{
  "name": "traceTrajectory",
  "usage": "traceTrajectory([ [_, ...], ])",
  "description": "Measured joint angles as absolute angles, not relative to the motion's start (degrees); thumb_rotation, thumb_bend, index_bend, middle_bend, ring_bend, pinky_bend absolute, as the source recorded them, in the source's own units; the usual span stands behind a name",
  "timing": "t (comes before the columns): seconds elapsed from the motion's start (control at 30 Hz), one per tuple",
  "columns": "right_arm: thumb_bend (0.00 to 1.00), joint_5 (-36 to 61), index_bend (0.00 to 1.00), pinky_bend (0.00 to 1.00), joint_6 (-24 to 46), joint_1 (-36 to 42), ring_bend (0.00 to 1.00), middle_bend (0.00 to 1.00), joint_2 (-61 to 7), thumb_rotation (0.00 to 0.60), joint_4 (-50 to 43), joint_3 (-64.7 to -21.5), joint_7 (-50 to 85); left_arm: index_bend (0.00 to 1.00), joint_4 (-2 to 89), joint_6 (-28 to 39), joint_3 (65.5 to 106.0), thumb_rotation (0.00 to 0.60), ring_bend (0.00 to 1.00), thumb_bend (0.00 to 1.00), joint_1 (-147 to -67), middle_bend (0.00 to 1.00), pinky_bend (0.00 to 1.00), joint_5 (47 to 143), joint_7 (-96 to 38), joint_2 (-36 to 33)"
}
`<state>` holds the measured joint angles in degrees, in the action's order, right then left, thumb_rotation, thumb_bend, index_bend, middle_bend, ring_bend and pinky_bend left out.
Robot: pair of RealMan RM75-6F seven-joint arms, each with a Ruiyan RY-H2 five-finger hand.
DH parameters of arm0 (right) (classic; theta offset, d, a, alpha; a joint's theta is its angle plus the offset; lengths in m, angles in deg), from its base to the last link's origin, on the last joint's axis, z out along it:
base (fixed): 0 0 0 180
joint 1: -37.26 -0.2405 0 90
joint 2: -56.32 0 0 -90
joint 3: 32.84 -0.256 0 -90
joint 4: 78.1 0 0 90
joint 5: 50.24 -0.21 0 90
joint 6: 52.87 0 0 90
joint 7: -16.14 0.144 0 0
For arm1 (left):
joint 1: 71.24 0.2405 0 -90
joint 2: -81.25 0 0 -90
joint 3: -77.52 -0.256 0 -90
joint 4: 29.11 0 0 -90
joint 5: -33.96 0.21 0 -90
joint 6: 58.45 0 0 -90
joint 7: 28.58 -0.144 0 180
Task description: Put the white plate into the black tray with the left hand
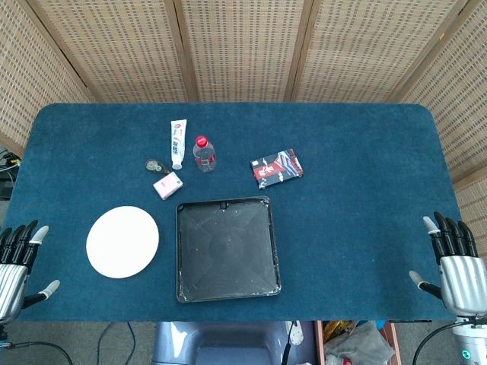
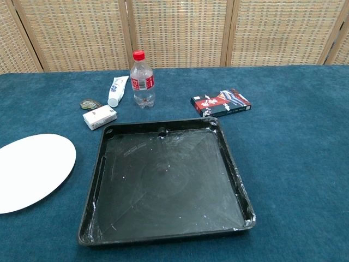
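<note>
Currently the plate (image 1: 122, 242) lies flat on the table (image 1: 365, 220), just left of the tray (image 1: 227, 249). Bare cloth separates it from the left hand (image 1: 17, 262) at the near-left edge. Both hands, right (image 1: 456, 266) included, hold nothing, fingers spread; only the head view shows them.

On the table: one white plate (image 1: 122, 242), one black tray (image 1: 227, 249), one water bottle (image 1: 204, 153), one toothpaste tube (image 1: 177, 142), one dark packet (image 1: 277, 168), one small white box (image 1: 167, 185), one small round object (image 1: 156, 165).
</note>
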<state>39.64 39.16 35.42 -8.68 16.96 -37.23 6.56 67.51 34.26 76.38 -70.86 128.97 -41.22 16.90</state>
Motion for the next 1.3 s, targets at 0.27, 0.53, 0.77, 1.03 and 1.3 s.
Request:
traceTrajectory([
  [0.27, 0.0, 39.5, 0.0, 0.0, 39.4, 35.5, 0.0, 0.0, -8.8, 0.6, 17.0, -37.5, 6.7, 0.0, 66.9, 33.1, 76.1, 0.6, 0.0, 0.0, -71.2, 0.0, 0.0, 129.1, -42.4, 16.3],
  [0.53, 0.0, 38.6, 0.0, 0.0, 39.1, 35.4, 0.0, 0.0, -8.9, 0.6, 17.1, -37.9, 6.7, 0.0, 60.6, 27.0, 76.2, 0.6, 0.0, 0.0, -74.2, 0.0, 0.0, 128.4, -39.7, 12.7],
  [0.77, 0.0, 38.2, 0.0, 0.0, 38.8, 35.3, 0.0, 0.0, -8.9, 0.6, 17.3, -38.1, 6.6, 0.09, 48.4, 22.2, 74.6, 0.6, 0.0, 0.05, -76.0, 0.0, 0.0, 128.5, -33.5, 4.7],
  [1.03, 0.0, 38.5, 0.0, 0.0, 38.4, 35.3, 0.0, 0.0, -9.1, 0.6, 17.4, -37.7, 6.2, 0.25, 37.1, 20.6, 74.0, 0.6, 0.0, 0.22, -76.8, 0.0, 0.0, 127.8, -26.4, -3.8],
  [1.3, 0.0, 38.3, 0.0, 0.0, 38.2, 35.2, 0.0, 0.0, -9.0, 0.6, 17.4, -37.8, 6.4, 0.3, 31.1, 21.6, 74.3, 0.6, 0.0, 0.25, -77.1, 0.0, 0.0, 127.4, -24.0, -8.5],
])
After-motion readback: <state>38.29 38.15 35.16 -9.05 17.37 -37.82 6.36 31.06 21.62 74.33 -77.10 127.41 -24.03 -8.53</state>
